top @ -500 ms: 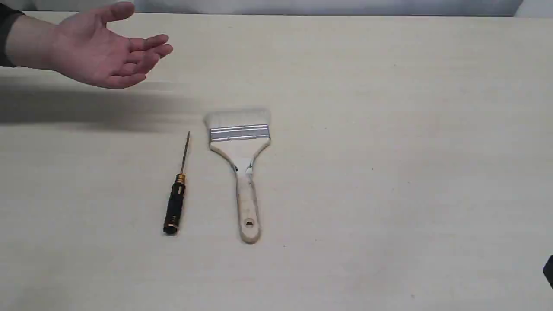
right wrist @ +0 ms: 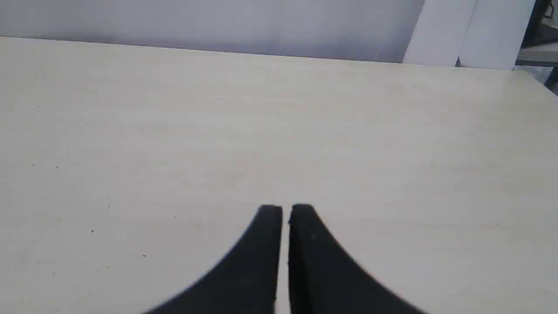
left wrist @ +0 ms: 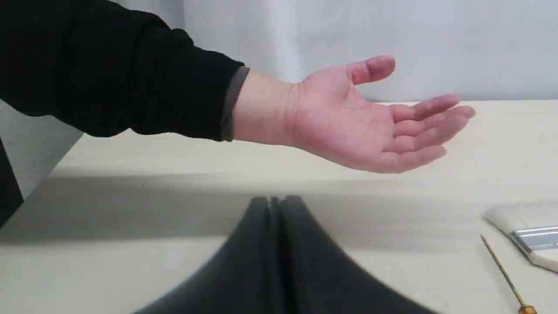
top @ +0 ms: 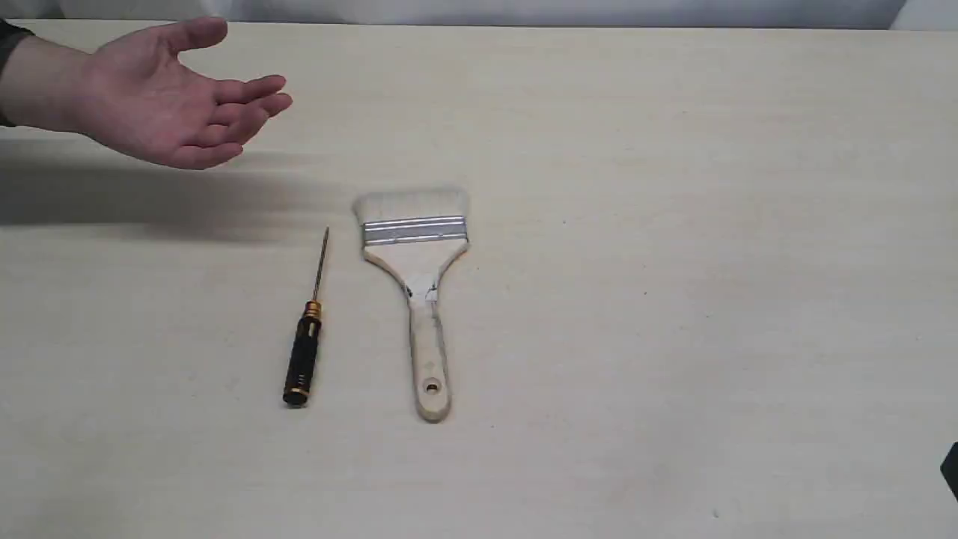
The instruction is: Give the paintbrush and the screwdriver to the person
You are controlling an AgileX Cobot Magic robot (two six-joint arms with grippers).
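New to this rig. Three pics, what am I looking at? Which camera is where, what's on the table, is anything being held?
It is a robot with two arms, each ending in a gripper with two black fingers.

The exterior view looks at the table from off the arms. On it lie a paintbrush and, beside it, a screwdriver with a black handle, apart from each other. A person's hand waits palm up, empty, over the table's far left corner.

The other two pictures come from cameras on the wrists. The left wrist view shows the left gripper, closed and empty, facing the hand, with the brush and screwdriver tip at the picture's edge. The right wrist view shows the right gripper, nearly closed, holding nothing, over bare table.

Nothing is held yet.
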